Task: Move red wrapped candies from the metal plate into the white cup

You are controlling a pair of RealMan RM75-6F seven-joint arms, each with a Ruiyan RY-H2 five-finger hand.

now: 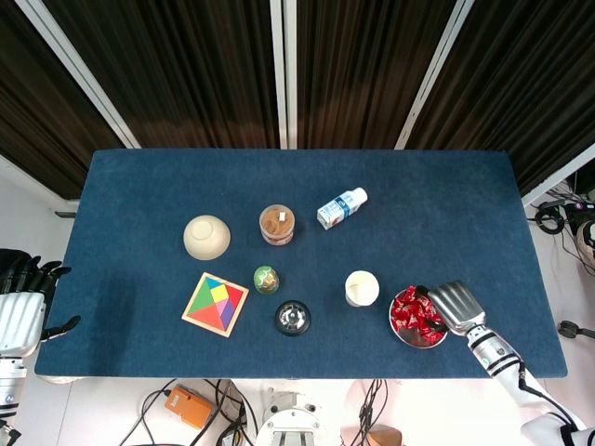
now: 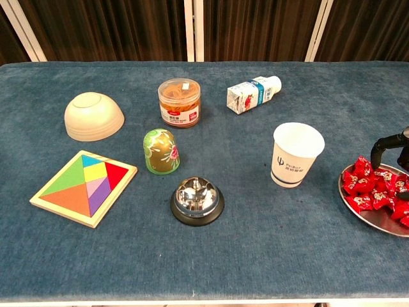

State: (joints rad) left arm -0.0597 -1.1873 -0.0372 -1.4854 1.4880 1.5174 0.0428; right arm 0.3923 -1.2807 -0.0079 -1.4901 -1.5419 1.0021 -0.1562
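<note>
Right hand [image 1: 453,305], fingers closing (left hand [image 1: 20,311] idles, open), reaches into red candies [image 1: 414,314]; a clumsy scoop could scatter them off the metal plate [image 2: 361,214].

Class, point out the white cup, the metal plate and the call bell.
white cup [image 2: 294,163], chest view, front wall.
metal plate [image 2: 362,216], chest view, bare near rim.
call bell [image 2: 197,195], chest view, chrome dome.

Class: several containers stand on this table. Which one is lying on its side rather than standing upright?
The small milk bottle, white with a blue label, lies on its side behind the white cup. The cup and the clear jar stand upright.
</note>
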